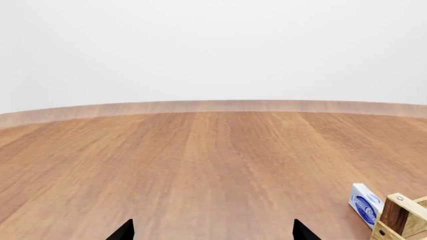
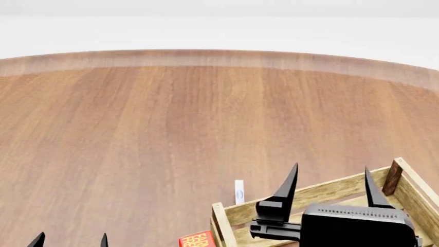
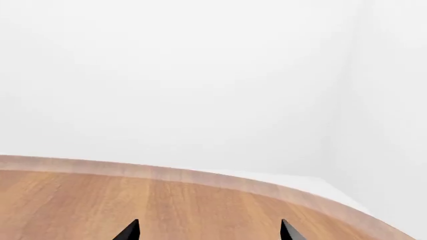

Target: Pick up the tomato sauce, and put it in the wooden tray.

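Note:
The tomato sauce can is out of view in every frame. The wooden tray is a light slatted crate with darker corner posts at the lower right of the head view. One of its corners shows in the left wrist view. My right gripper is open and empty over the tray, fingers pointing away from me. In its own view only bare table lies ahead. My left gripper is open and empty at the lower left. Its fingertips stand wide apart over the table.
A small white box with a blue label stands just beyond the tray's far-left corner; it also shows in the left wrist view. A red box lies left of the tray at the bottom edge. The round wooden table curves away at the back.

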{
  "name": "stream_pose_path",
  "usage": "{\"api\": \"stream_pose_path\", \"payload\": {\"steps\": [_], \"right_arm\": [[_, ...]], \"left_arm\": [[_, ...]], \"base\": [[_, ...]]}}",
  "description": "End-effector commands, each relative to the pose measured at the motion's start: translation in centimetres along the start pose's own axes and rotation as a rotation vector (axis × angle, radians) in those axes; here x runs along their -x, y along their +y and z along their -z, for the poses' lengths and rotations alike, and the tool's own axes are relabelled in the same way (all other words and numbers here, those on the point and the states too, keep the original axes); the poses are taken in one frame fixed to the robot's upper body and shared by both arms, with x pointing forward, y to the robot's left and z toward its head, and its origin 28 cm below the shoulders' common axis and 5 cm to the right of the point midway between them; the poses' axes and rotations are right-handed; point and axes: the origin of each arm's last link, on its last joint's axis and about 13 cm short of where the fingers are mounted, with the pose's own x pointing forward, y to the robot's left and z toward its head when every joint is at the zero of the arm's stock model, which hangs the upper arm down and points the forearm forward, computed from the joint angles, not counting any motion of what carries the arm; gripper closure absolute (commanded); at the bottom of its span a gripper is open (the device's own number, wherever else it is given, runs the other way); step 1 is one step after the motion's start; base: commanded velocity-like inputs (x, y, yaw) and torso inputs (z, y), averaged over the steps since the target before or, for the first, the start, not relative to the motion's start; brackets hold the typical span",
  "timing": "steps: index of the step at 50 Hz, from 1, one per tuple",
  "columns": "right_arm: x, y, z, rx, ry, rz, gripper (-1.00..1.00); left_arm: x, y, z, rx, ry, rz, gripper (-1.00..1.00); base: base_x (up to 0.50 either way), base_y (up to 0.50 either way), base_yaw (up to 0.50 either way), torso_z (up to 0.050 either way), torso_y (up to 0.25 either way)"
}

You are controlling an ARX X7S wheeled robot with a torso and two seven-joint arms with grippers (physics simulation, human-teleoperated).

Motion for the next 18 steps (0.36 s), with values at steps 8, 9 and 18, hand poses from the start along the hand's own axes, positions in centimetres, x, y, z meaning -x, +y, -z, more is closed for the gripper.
{"api": "stream_pose_path", "payload": {"steps": [8,9,18], "right_arm": [[2.8,-0.2,-3.1,-0.014,-0.209,-0.011,-1.0],[3.0,-0.2,-3.2,-0.003,-0.232,-0.004,-1.0],[3.9,-0.2,-3.6,-0.005,-0.339,-0.004,-1.0]], "left_arm": [[0.0,0.0,0.0,0.0,0.0,0.0,-1.0],[0.0,0.0,0.0,0.001,0.0,0.0,-1.0],[0.0,0.0,0.0,0.0,0.0,0.0,-1.0]], "base": [[0.0,0.0,0.0,0.0,0.0],[0.0,0.0,0.0,0.0,0.0],[0.0,0.0,0.0,0.0,0.0]]}}
